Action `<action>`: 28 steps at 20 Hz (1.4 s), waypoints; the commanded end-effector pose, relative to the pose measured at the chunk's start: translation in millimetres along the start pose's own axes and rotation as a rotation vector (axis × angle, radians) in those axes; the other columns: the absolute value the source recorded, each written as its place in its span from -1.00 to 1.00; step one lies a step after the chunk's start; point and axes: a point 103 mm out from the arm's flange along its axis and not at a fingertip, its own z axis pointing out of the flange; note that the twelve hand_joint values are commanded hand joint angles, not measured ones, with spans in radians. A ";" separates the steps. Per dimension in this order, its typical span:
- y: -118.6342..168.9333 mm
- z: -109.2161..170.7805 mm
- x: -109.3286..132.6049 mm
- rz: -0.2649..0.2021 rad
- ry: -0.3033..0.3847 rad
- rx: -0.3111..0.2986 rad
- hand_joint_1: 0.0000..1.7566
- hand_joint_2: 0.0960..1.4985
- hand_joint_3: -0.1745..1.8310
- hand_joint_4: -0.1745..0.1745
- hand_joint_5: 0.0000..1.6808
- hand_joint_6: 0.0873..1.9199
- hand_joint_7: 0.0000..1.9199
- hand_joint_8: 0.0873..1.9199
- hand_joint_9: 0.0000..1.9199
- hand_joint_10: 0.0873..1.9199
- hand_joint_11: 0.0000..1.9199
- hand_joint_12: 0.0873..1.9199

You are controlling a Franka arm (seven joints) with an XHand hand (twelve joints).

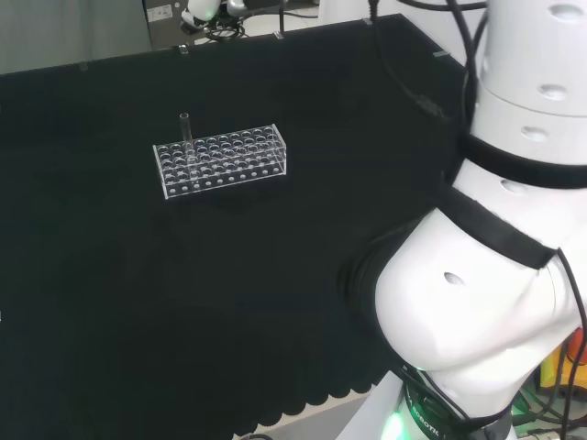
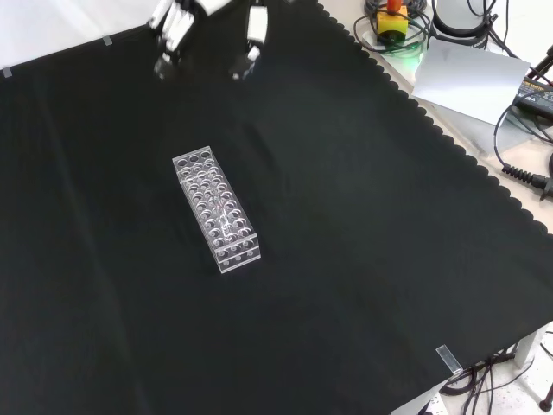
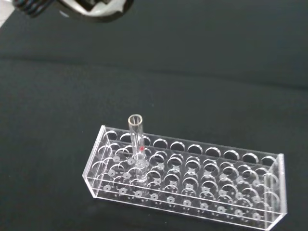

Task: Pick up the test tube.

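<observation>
Front view: the hand (image 2: 177, 26) hangs at twelve o'clock, fingers spread and empty, well apart from the test tube (image 3: 136, 139) standing upright in its clear rack (image 2: 216, 210) on the counter.

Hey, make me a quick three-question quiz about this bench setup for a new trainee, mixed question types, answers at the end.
1. True or false: the test tube stands upright in the clear rack.
2. Multiple choice: in the head view, the tube sits near which end of the rack? A) left end B) middle C) right end
3. Short answer: in the front view, is the robot hand touching the rack or apart from it?

Key:
1. True.
2. A.
3. Apart; it hangs over the black cloth beyond the rack's far end, holding nothing.
</observation>
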 end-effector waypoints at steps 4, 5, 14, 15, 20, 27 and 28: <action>38.7 53.7 18.5 0.005 -0.025 0.137 -0.01 -0.15 -0.26 -0.74 -0.40 -0.94 -0.31 -0.11 -0.31 -0.18 -0.62 0.52; 40.8 59.2 20.0 0.004 -0.029 0.147 -0.01 -0.15 -0.26 -0.74 -0.40 -0.94 -0.31 -0.11 -0.31 -0.18 -0.62 0.52; 54.0 99.5 21.8 0.021 -0.043 0.232 0.00 -0.17 -0.24 -0.74 -0.39 -0.90 -0.29 -0.11 -0.31 -0.18 -0.64 0.53; 55.0 102.9 21.7 0.020 -0.051 0.239 0.00 -0.17 -0.23 -0.74 -0.39 -0.89 -0.29 -0.11 -0.31 -0.18 -0.64 0.53; 60.0 119.3 22.1 0.014 -0.082 0.265 0.04 -0.20 -0.20 -0.74 -0.40 -0.82 -0.25 -0.13 -0.30 -0.18 -0.64 0.53; 75.4 138.2 26.2 0.025 -0.150 0.306 0.13 -0.27 -0.14 -0.79 -0.41 -0.48 -0.17 -0.14 -0.26 -0.21 -0.62 0.52; 78.0 140.5 27.1 0.027 -0.157 0.310 0.15 -0.29 -0.12 -0.80 -0.40 -0.45 -0.16 -0.14 -0.25 -0.21 -0.62 0.52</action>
